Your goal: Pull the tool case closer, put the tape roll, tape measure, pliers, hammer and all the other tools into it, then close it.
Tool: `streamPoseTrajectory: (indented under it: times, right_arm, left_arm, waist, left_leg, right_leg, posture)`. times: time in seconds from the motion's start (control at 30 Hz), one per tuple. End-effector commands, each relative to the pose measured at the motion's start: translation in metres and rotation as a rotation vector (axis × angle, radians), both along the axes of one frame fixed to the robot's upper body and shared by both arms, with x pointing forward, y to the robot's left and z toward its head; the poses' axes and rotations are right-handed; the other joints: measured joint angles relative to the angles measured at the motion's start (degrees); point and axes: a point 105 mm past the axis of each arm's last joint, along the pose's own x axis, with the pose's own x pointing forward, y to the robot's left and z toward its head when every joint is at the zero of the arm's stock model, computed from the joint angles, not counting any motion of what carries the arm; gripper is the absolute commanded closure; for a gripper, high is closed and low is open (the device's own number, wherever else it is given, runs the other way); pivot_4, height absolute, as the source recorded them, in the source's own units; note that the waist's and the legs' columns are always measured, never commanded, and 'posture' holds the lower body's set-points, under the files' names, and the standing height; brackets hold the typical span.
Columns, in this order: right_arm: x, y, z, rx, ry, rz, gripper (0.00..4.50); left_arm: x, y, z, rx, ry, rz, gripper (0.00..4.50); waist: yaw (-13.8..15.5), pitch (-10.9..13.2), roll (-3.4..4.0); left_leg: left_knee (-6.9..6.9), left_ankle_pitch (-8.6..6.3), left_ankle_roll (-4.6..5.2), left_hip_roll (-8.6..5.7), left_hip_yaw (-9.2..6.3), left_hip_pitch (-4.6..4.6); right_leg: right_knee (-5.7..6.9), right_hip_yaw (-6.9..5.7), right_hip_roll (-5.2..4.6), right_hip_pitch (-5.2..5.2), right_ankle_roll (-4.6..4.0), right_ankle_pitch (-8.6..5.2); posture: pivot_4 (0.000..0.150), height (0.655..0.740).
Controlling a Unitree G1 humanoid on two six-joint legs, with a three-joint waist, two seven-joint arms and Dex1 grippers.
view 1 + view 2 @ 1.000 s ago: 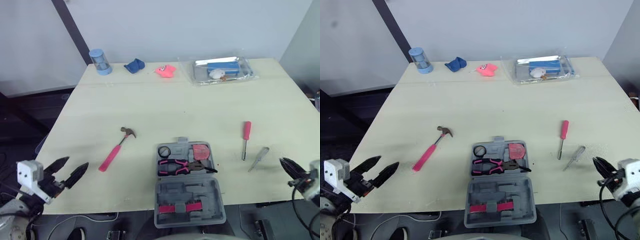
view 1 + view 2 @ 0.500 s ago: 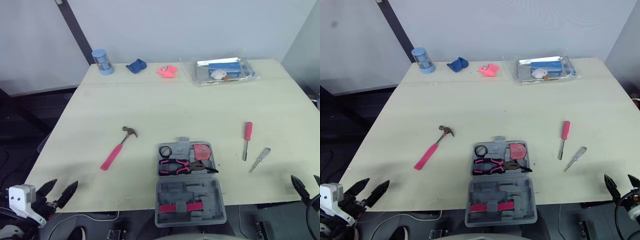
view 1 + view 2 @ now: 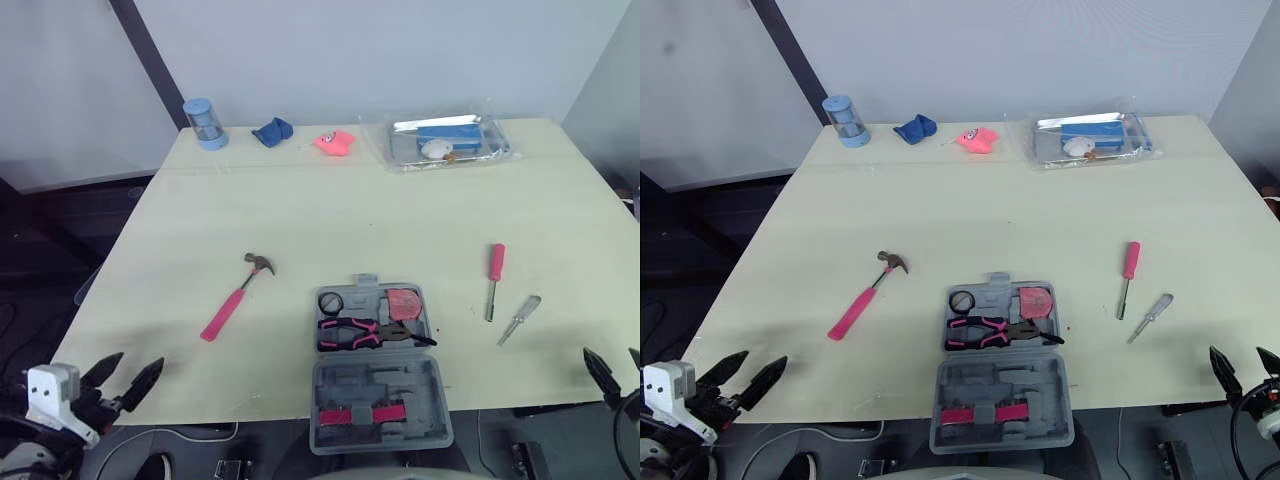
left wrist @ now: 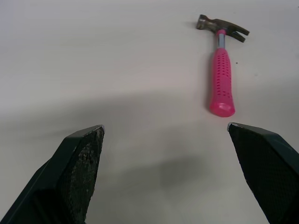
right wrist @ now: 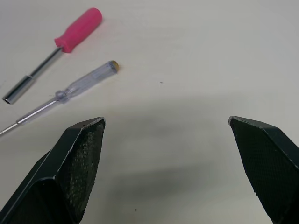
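The grey tool case (image 3: 378, 400) lies open at the table's front centre. Its tray holds pink-handled pliers (image 3: 365, 333), a black tape roll (image 3: 330, 302) and a pink tape measure (image 3: 403, 303). A pink-handled hammer (image 3: 235, 297) lies to the left of it. To the right of it lie a pink screwdriver (image 3: 493, 280) and a clear-handled screwdriver (image 3: 519, 319). My left gripper (image 3: 125, 378) is open at the front left corner, pointing toward the hammer (image 4: 221, 70). My right gripper (image 3: 612, 366) is open at the front right edge, short of both screwdrivers (image 5: 74, 86).
Along the far edge of the table (image 3: 330, 220) stand a blue cylinder (image 3: 203, 123), a blue cloth (image 3: 270, 131), a pink object (image 3: 332, 141) and a clear plastic box (image 3: 445, 140).
Both grippers have dropped back a little. The right gripper's fingers have spread apart. The tools and the case have not moved.
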Motion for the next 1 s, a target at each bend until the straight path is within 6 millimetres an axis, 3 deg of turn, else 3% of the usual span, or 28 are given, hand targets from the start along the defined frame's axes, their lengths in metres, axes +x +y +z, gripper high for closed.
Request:
streamPoseTrajectory:
  times: [0.03, 0.3, 0.47, 0.67, 0.77, 0.83, 0.87, 0.9, 1.0]
  right_arm:
    - [0.007, 0.010, 0.017, -0.013, -0.057, 0.061, 0.05]
    - [0.021, 0.036, 0.031, -0.017, -0.080, 0.191, 0.05]
    - [0.025, 0.078, 0.037, 0.009, -0.016, 0.458, 0.05]
    - [0.025, 0.108, 0.033, -0.063, 0.064, 0.735, 0.05]
    - [0.025, 0.116, 0.026, -0.117, 0.093, 0.855, 0.00]
    - [0.028, 0.120, 0.021, -0.138, 0.100, 0.898, 0.41]
    - [0.029, 0.122, 0.016, -0.163, 0.111, 0.936, 0.79]
    - [0.029, 0.125, 0.011, -0.183, 0.124, 0.973, 0.90]
    - [0.031, 0.136, -0.002, -0.243, 0.150, 1.078, 2.36]
  left_arm:
    - [0.006, -0.002, 0.015, 0.038, -0.037, -0.045, 0.00]
    - [0.019, -0.023, 0.025, 0.045, -0.074, -0.140, 0.00]
    - [0.020, -0.064, 0.030, 0.064, -0.032, -0.385, 0.00]
    - [0.024, -0.096, 0.030, 0.129, 0.010, -0.634, 0.00]
    - [0.026, -0.108, 0.027, 0.178, 0.033, -0.756, 0.70]
    - [0.026, -0.113, 0.022, 0.214, 0.056, -0.827, 1.24]
    - [0.025, -0.117, 0.015, 0.261, 0.081, -0.894, 1.78]
    - [0.024, -0.119, 0.010, 0.299, 0.100, -0.951, 1.86]
    - [0.032, -0.128, 0.005, 0.320, 0.095, -1.030, 3.22]
  waist:
    - [-0.02, 0.00, -0.01]
    - [0.03, 0.01, 0.01]
    - [-0.01, 0.01, 0.00]
    - [0.12, 0.03, 0.01]
    - [0.16, 0.04, -0.01]
    - [0.17, 0.05, 0.00]
    - [0.16, 0.06, 0.01]
    - [0.16, 0.06, 0.01]
    - [0.15, 0.09, 0.03]
  left_leg:
    - [0.00, 0.00, 0.00, 0.00, 0.00, 0.00]
    - [0.00, 0.00, 0.00, 0.01, -0.01, -0.01]
    - [0.00, 0.00, 0.00, 0.02, -0.01, -0.04]
    - [0.01, 0.00, 0.00, 0.04, -0.01, -0.05]
    - [0.01, 0.01, -0.01, 0.04, -0.01, -0.05]
    - [0.01, 0.01, -0.01, 0.04, -0.01, -0.06]
    - [0.01, 0.01, -0.02, 0.04, -0.01, -0.06]
    - [0.01, 0.02, -0.03, 0.04, -0.01, -0.06]
    - [0.01, 0.07, -0.12, 0.03, 0.00, -0.04]
  right_leg:
    - [0.00, 0.00, 0.00, 0.00, 0.00, 0.00]
    - [-0.01, 0.02, 0.00, 0.00, 0.00, 0.00]
    - [-0.04, 0.05, -0.02, 0.00, 0.00, 0.00]
    - [-0.07, -0.09, 0.01, 0.01, 0.00, 0.00]
    - [-0.11, -0.23, 0.03, 0.01, 0.00, 0.01]
    - [-0.11, -0.24, 0.03, 0.00, 0.00, 0.01]
    - [-0.12, -0.25, 0.03, 0.01, 0.00, 0.01]
    - [-0.13, -0.25, 0.04, 0.01, 0.00, 0.01]
    - [-0.13, -0.27, 0.15, 0.02, 0.00, 0.01]
  posture:
    - [0.150, 0.7400]
    - [0.150, 0.7400]
    - [0.150, 0.7400]
    - [0.150, 0.7400]
    - [0.150, 0.7400]
    - [0.150, 0.7400]
    - [0.150, 0.7400]
    - [0.150, 0.7400]
    - [0.150, 0.7400]
